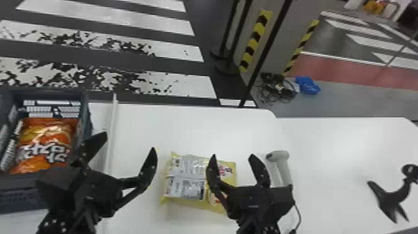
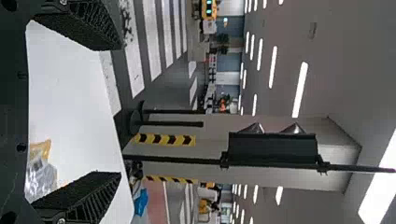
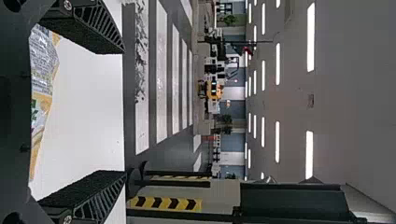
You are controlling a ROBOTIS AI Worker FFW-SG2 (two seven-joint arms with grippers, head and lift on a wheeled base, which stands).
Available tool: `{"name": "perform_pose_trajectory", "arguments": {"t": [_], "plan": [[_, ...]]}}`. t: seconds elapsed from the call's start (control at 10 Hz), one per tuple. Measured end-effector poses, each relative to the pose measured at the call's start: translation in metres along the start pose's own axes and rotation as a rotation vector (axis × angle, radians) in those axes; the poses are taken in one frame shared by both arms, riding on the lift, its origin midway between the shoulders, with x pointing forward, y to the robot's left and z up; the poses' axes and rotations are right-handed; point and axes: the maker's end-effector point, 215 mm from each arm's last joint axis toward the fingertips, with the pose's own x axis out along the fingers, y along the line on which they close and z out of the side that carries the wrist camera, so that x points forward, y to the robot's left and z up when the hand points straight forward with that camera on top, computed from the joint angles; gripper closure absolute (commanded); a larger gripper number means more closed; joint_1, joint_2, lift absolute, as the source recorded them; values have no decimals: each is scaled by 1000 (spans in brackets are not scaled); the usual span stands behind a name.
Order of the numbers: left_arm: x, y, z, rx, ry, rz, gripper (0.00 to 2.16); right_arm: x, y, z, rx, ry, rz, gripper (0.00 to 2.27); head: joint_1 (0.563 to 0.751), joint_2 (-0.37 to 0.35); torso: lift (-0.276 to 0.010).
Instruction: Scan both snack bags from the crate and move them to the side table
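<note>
Yellow snack bag (image 1: 186, 177) lies flat on the white bench (image 1: 192, 130), with its long axis running left to right, its right end angled slightly towards the robot and a silver-grey printed panel facing up. Orange snack bag (image 1: 46, 146) is inside the dark crate (image 1: 21, 177) at the left, its large lettering the right way up as the head camera looks at it. A raised white strip (image 1: 111, 137) runs away from the robot between the crate and the yellow bag. The left tool (image 1: 128, 142) is spread wide between crate and yellow bag, covering part of the crate's side in the head view. The right tool (image 1: 233, 155) is also wide and empty, one finger overlapping the yellow bag in that view; I can't tell whether they touch. Just beside it is a pale handheld scanner (image 1: 282, 165), grip towards the robot, and a black forked stand (image 1: 390, 197) sits well apart on the right. Beyond the bench, the dark floor (image 1: 109, 67) has broad white stripes; black poles rise near a pillar with yellow-and-black tape (image 1: 255, 40), and cables (image 1: 276, 88) lie beside a blue item (image 1: 308, 85).
</note>
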Motion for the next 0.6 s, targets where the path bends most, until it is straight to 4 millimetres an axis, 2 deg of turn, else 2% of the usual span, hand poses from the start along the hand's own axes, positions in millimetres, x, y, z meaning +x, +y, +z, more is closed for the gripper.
{"name": "perform_pose_trajectory", "arguments": {"t": [0.1, 0.3, 0.5, 0.6], "plan": [[-11, 32, 5, 17, -3, 57, 33, 2, 6, -2, 3, 2, 9, 66, 695, -225, -99], [-35, 92, 3, 15, 4, 157, 33, 5, 27, -8, 7, 18, 43, 66, 695, -102, -99], [-62, 141, 4, 10, -6, 238, 33, 7, 55, -11, 6, 29, 89, 66, 695, 17, -99], [-76, 160, 7, 4, -16, 272, 33, 7, 67, -11, 8, 31, 109, 66, 695, 46, -99]]}}
